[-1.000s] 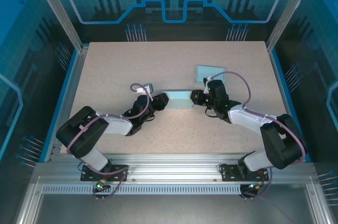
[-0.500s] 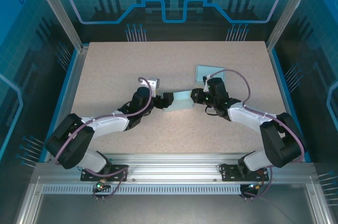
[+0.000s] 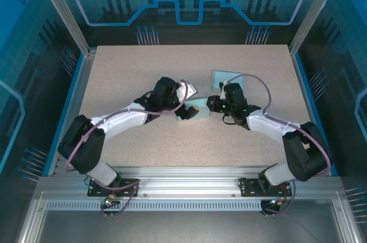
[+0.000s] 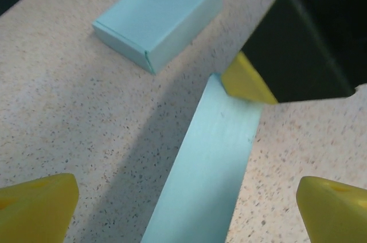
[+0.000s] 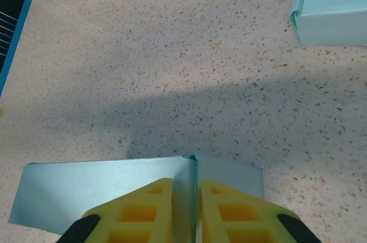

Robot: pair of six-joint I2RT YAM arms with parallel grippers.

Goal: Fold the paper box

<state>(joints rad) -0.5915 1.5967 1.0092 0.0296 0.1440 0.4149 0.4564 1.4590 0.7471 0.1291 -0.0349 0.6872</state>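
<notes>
OK, near to far. Closest to me, the band of tabletop btwn the arm bases and the work is bare, so there's room to draw back toward me. Over the last sec the left arm has swung fwd and twisted its wrist. The left fingers, which were at the left end of the paper box, now hang over its middle. They're spread wide w/ nothing in them, one tip each side of the pale blue paper, and as far as I can tell not touching it. The right fingers haven't shifted: still pinched shut on the paper box at a crease near its right end. The left wrist view shows one yellow tip against its far end. From above the paper box looks shorter and skewed vs a sec ago, so I read it as partly raised, prob. on edge: fold begun, not done. Next prob. means closing the left side on a wall while the right holds. Edges: the paper box sits mid-tabletop, well apart from the rails. The tight spot is just past the right fingers, where an already folded box lies near, so a push away from me could bump it. Left of the work, and the far half of the tabletop, are open.
</notes>
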